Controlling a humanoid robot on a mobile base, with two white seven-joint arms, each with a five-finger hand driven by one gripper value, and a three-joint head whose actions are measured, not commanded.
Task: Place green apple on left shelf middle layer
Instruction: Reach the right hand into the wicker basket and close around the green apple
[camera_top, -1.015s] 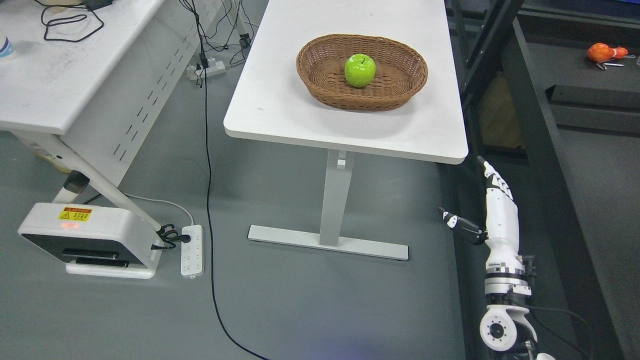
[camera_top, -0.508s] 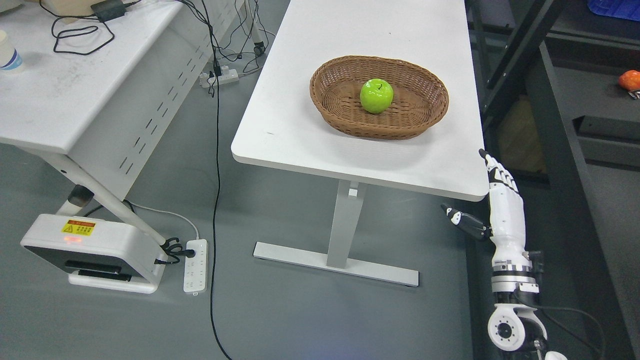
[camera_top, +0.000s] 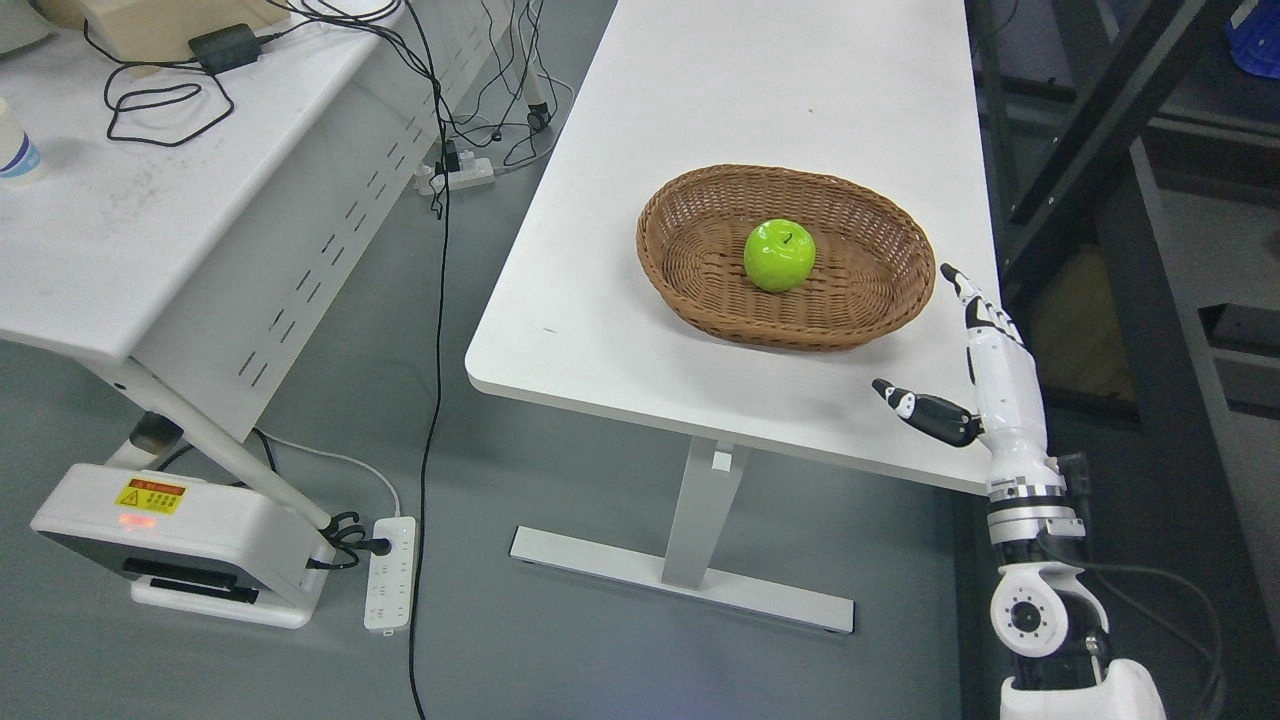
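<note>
Hand (camera_top: 985, 350) outstretched beside basket (camera_top: 700, 215)

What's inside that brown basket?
One green apple sits near the middle of the wicker basket. Nothing else shows on its woven floor. The bit of floor right under the apple is hidden.
</note>
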